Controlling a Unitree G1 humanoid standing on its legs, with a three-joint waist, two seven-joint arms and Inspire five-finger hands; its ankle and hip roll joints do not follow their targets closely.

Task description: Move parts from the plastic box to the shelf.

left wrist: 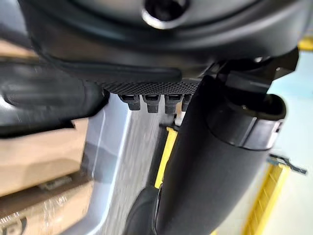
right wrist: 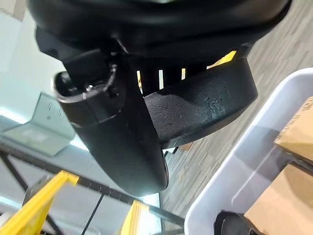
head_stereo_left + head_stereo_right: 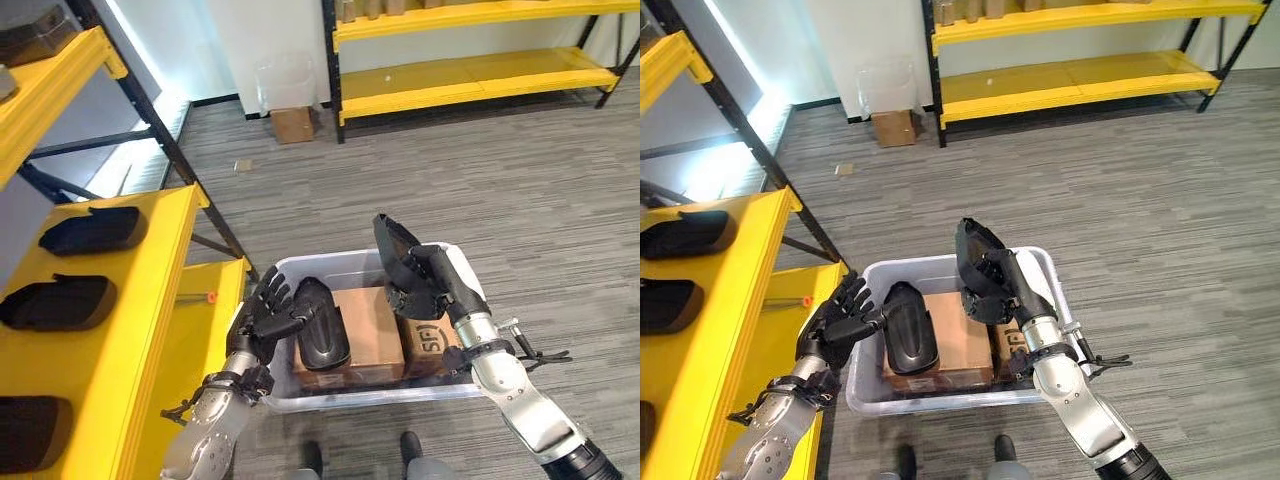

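I see a pale translucent plastic box (image 3: 372, 400) with rounded corners on the grey striped carpet (image 3: 500, 190), and inside it flat brown cardboard cartons (image 3: 365, 320), one of them film-wrapped, filling most of its floor. My right hand (image 3: 428, 285) has its fingers curled round a black part (image 3: 393, 240), a matte, slightly pebbled moulded shell with rounded ends, raised above the box's far right rim and tilted upward; in the right wrist view that pebbled surface (image 2: 205, 105) crosses under the fingers. My left hand (image 3: 268, 312) is at the box's left rim with fingers spread and fairly straight, their tips clear of a second black part (image 3: 322, 325), smooth and elongated, which lies across the left carton with its near end toward the box's front edge. Just to the left of the box stands the yellow shelf (image 3: 160, 300), a flat painted metal deck on dark uprights, and three more black shells (image 3: 92, 230) lie in a row along its left side, leaving the strip by its right edge bare. Between the shelf's right edge and the box's left wall the gap is narrow, and my left forearm sits in it. Beyond the box's far rim the carpet runs open to a second yellow rack (image 3: 470, 70) against the wall, with a small cardboard box (image 3: 293, 125) beside it.
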